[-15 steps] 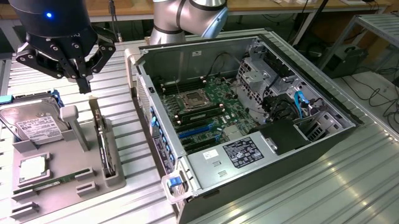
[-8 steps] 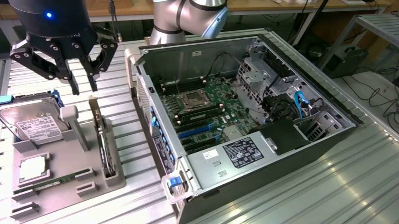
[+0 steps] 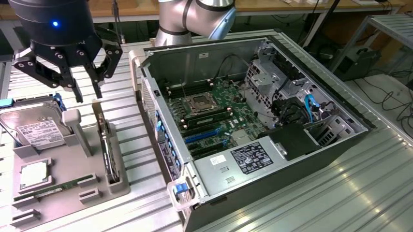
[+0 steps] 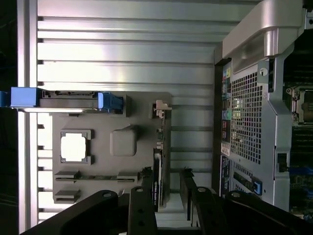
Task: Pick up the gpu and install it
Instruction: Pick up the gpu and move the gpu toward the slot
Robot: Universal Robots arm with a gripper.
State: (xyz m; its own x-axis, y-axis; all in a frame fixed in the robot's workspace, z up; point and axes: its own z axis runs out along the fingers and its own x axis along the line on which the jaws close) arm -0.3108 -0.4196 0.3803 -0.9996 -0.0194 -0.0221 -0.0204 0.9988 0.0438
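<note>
While the gpu (image 3: pixel 106 145) stands on edge in a slot of the grey holder tray (image 3: pixel 120 187), my gripper (image 3: pixel 87 95) hangs above it, not touching, fingers spread and gripping nothing. A silver hard drive (image 3: pixel 36 126) sits in the tray nearby. An open computer case (image 3: pixel 193 60) lies toward the exterior view's right.

Workshop corner, bright glare on metal

The ribbed aluminium tabletop (image 3: pixel 361 193) throws back pale streaks of light on its near side. A wooden workbench (image 3: pixel 129 7) runs along the far edge. At the exterior view's right, a grey metal frame (image 3: pixel 387 21) stands above loose black cables (image 3: pixel 390 96) on the floor.
</note>
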